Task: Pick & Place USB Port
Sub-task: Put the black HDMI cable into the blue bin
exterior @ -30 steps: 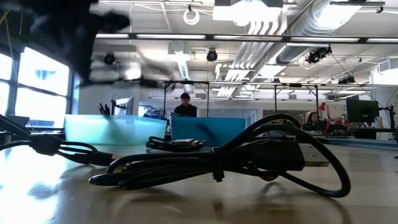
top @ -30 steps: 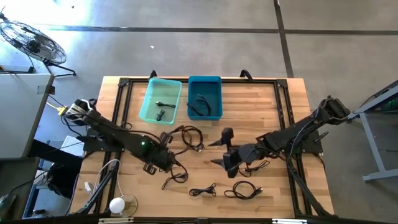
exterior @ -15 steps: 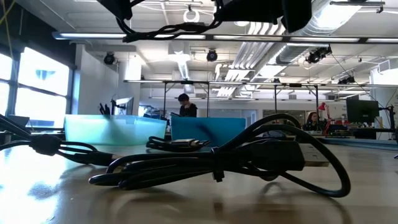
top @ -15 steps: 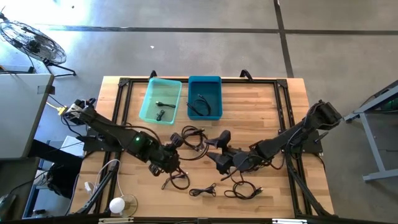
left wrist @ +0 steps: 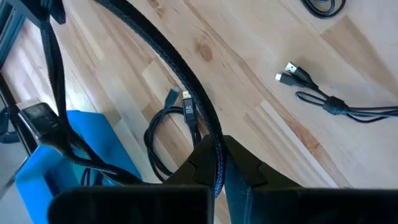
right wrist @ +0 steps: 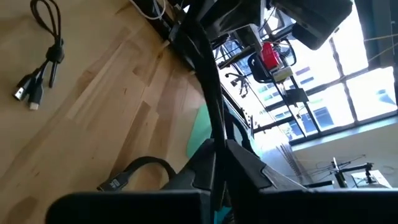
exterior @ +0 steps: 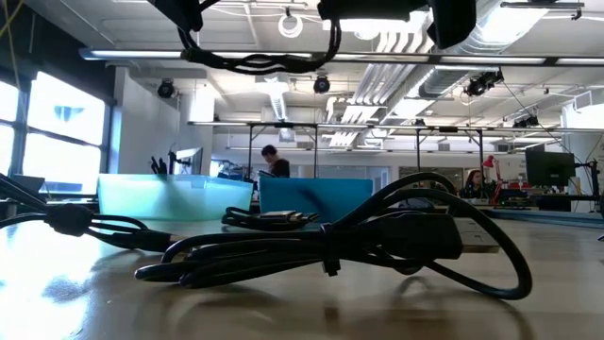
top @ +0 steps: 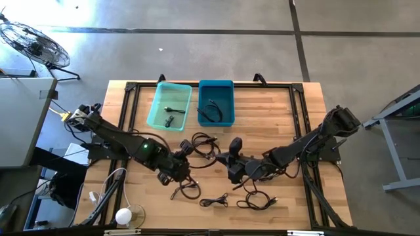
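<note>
High view: left gripper (top: 186, 155) and right gripper (top: 226, 160) both pinch one black USB cable (top: 209, 153) stretched between them above the table (top: 289, 115).

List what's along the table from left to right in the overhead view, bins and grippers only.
Light turquoise bin → left gripper, shut on a black cable → darker blue bin → right gripper, shut on the same cable.

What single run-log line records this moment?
left tool: shut on black cable | right tool: shut on same cable | cable lifted between tools
</note>
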